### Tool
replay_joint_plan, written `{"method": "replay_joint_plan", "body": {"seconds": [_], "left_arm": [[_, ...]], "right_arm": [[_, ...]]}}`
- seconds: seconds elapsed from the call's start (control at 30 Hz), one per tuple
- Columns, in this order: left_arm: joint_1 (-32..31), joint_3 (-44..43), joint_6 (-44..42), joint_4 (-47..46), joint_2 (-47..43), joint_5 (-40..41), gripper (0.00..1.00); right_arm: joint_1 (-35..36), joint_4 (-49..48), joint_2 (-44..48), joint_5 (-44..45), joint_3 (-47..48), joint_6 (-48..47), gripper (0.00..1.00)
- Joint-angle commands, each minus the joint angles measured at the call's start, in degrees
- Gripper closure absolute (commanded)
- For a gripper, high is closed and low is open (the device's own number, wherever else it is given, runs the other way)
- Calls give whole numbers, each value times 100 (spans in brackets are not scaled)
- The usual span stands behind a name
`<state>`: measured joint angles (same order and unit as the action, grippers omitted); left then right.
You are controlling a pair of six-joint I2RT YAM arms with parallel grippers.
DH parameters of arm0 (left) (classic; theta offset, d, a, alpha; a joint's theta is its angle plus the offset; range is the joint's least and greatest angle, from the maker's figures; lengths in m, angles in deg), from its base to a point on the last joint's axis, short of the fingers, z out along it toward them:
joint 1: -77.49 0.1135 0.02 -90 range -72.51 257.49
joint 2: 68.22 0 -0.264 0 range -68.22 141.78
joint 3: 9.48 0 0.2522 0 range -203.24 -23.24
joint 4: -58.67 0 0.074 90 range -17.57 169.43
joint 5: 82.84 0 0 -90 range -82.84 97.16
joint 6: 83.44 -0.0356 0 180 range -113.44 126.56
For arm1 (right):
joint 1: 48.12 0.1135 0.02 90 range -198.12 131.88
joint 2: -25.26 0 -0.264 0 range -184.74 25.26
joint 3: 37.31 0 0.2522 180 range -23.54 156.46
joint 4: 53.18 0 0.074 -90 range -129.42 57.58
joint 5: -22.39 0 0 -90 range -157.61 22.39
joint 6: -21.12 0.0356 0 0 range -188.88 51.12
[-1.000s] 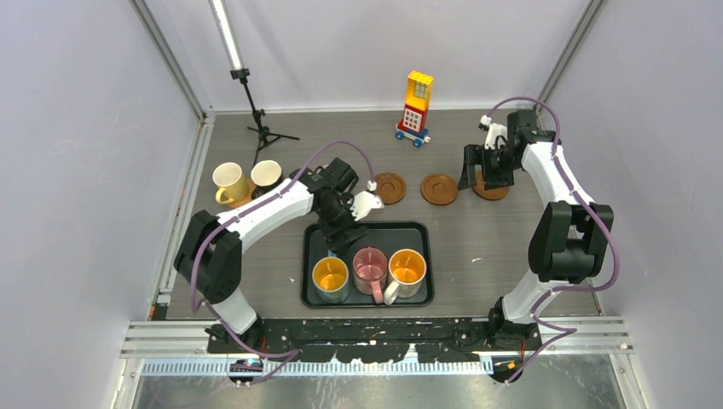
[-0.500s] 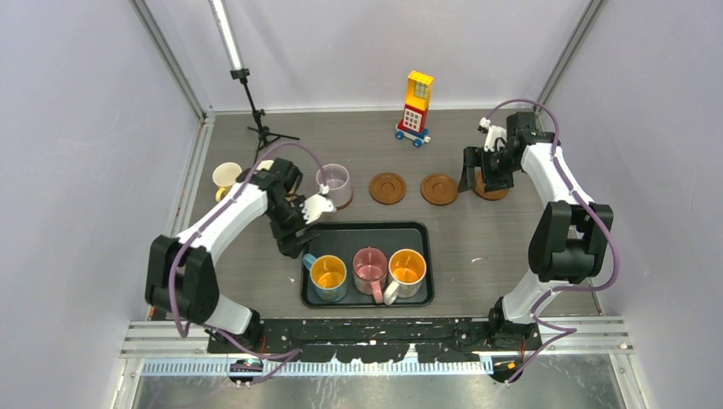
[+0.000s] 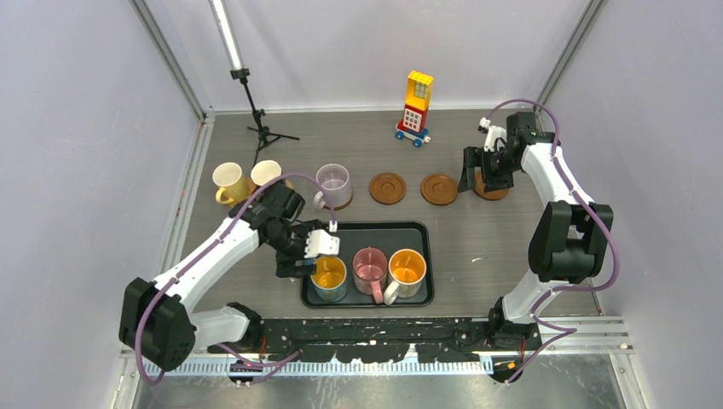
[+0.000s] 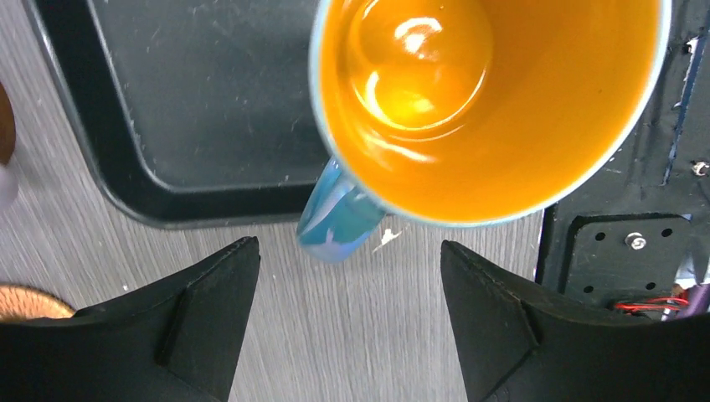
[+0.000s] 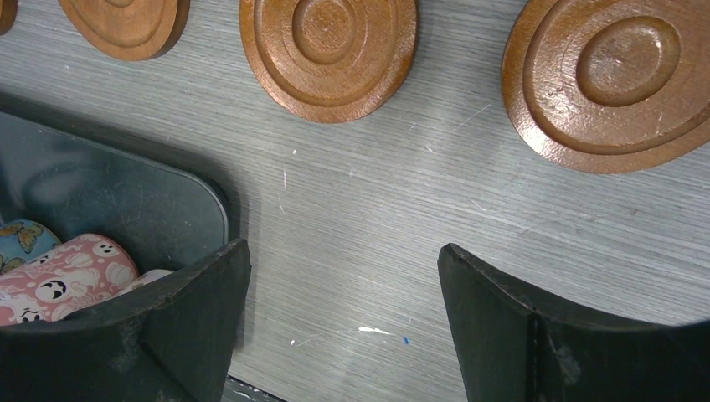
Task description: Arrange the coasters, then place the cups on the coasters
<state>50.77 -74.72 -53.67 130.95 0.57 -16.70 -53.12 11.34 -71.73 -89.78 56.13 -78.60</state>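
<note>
My left gripper (image 3: 298, 266) (image 4: 350, 280) is open and low at the tray's left front corner. The blue cup (image 3: 329, 278) (image 4: 486, 92), orange inside, stands just ahead of it, its handle (image 4: 336, 219) pointing into the gap without touching the fingers. A pink cup (image 3: 369, 266) and a whitish cup (image 3: 407, 269) stand beside it in the black tray (image 3: 367, 232). A lilac cup (image 3: 332, 182) stands on a coaster. A yellow cup and a black cup, cream inside (image 3: 228, 181), stand at the far left. My right gripper (image 3: 482, 176) (image 5: 343, 280) hangs open over bare table beside three bare coasters (image 5: 328, 50).
A toy brick house (image 3: 416, 106) stands at the back centre. A lamp tripod (image 3: 260, 128) stands at the back left. The tray's corner (image 5: 126, 201) and the pink cup (image 5: 59, 280) lie well off to the left of my right gripper.
My left arm has swung away from the lilac cup, which now stands on its coaster, and come down to the blue cup's handle at the tray's left front. The right arm has not moved.
</note>
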Motion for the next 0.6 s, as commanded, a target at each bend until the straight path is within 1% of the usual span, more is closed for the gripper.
{"method": "replay_joint_plan", "body": {"seconds": [0.0,0.13,0.27,0.43,0.57], "left_arm": [[-311,207,-433,-543,-182,-333,19],[-580,351,-779,-654,-150,-516,22],[-668,531,-1084,-719,-126,-723,27],[-699,692,-1213,-831,-99,-759,38],[-696,711,-1081,-935,-147,-736,51]], "right_arm": [[-10,4,209,-85,114,5,13],[-10,60,166,-100,165,-4,13],[-10,69,149,-120,191,5,13],[-10,79,163,-106,185,-13,14],[-10,93,172,-103,175,-22,14]]}}
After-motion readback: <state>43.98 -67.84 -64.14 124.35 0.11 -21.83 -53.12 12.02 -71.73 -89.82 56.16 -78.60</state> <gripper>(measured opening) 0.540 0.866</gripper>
